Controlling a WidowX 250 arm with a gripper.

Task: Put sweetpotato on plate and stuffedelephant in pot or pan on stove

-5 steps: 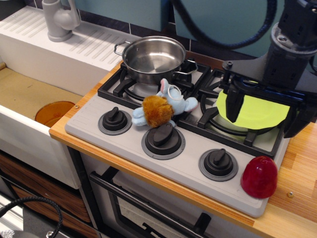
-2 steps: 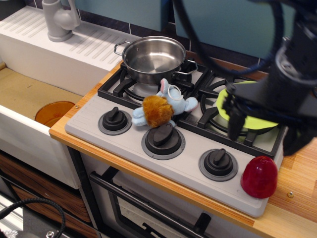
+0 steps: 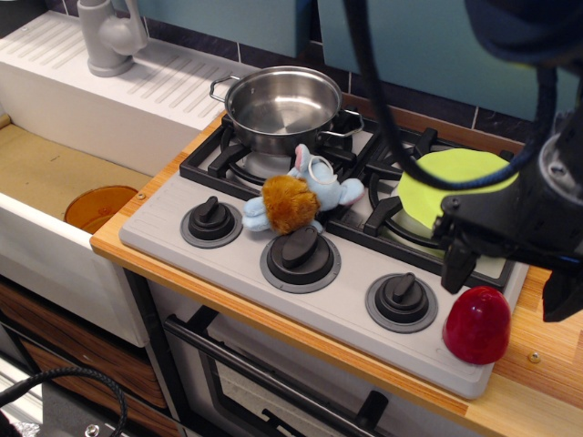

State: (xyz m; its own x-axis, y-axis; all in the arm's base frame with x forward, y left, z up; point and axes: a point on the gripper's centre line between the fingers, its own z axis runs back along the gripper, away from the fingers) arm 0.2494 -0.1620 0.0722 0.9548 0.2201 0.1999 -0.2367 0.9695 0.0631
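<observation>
The dark-red sweetpotato (image 3: 476, 325) stands at the front right corner of the grey stove (image 3: 346, 314). My gripper (image 3: 506, 284) hangs open just above it, one finger on each side, apart from it. The yellow-green plate (image 3: 446, 187) lies on the right burner, its near part hidden by the gripper. The light-blue stuffedelephant (image 3: 296, 200) with a brown fuzzy patch lies between the burners and the knobs. The steel pot (image 3: 282, 106) stands empty on the back left burner.
A sink (image 3: 55, 177) with an orange disc (image 3: 100, 208) lies left of the stove. A grey faucet (image 3: 109, 35) stands at the back left. Black cables hang over the back right. The wooden counter edge (image 3: 547, 364) runs right of the stove.
My gripper has moved from above the plate toward the front right and down, and now straddles the space over the sweetpotato. More of the plate shows. Nothing else moved.
</observation>
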